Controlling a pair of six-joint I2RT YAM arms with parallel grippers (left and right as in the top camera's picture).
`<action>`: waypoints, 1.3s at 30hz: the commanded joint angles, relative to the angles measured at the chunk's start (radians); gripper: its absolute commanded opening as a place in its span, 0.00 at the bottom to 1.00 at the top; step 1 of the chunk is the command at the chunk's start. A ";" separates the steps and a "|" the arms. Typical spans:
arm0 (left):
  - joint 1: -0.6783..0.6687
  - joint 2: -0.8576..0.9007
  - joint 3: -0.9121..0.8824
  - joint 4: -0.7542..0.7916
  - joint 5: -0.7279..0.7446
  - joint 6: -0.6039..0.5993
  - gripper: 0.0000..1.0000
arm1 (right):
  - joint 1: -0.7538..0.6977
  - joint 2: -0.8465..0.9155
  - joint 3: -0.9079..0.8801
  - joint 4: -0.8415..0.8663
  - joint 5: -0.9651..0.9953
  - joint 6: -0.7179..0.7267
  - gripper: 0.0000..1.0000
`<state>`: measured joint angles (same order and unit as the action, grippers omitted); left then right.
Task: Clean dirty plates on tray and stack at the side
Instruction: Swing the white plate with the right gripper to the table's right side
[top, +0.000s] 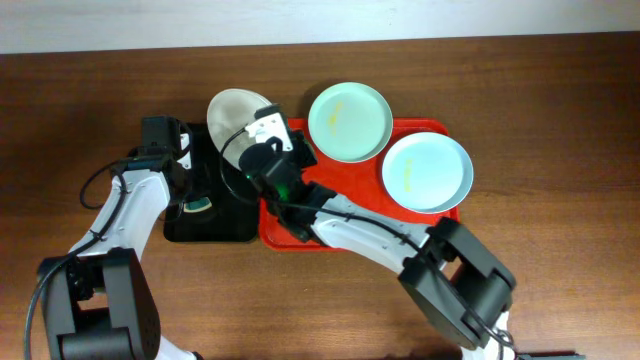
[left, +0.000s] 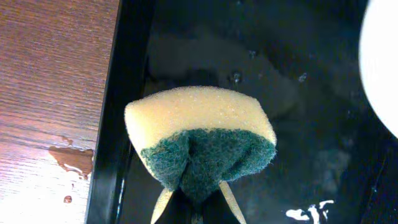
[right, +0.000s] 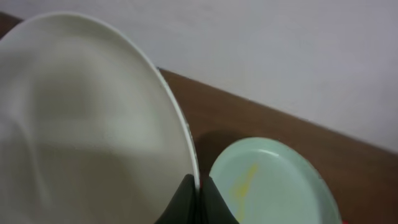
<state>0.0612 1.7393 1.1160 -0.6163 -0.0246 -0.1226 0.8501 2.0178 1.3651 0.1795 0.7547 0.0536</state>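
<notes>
My right gripper (top: 262, 128) is shut on the rim of the white plate (top: 232, 112) and holds it tilted over the black tray; the grip shows in the right wrist view (right: 198, 186) on the white plate (right: 81, 124). The mint green plate (top: 349, 121) with a yellow smear lies at the red tray's (top: 345, 235) back; it also shows in the right wrist view (right: 273, 186). The pale blue plate (top: 427, 171) with a yellow smear lies at the tray's right. My left gripper (top: 197, 205) is shut on a yellow and green sponge (left: 199, 140) over the black tray.
The black tray (top: 205, 228) sits left of the red tray, its floor wet (left: 261, 81). Water drops lie on the brown wooden table (left: 68, 158) beside it. The white plate's edge shows at the right of the left wrist view (left: 382, 68).
</notes>
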 joint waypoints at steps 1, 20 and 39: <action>-0.002 -0.005 -0.009 0.002 0.011 0.016 0.00 | -0.051 -0.121 0.011 -0.086 -0.183 0.203 0.04; -0.002 -0.005 -0.009 0.002 0.011 0.015 0.00 | -0.678 -0.332 0.011 -0.719 -0.896 0.334 0.04; -0.002 -0.005 -0.009 0.003 0.033 0.016 0.00 | -1.425 -0.317 0.005 -0.904 -0.872 0.317 0.04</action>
<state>0.0612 1.7393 1.1160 -0.6159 -0.0063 -0.1226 -0.5278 1.7149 1.3670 -0.7155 -0.1707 0.3801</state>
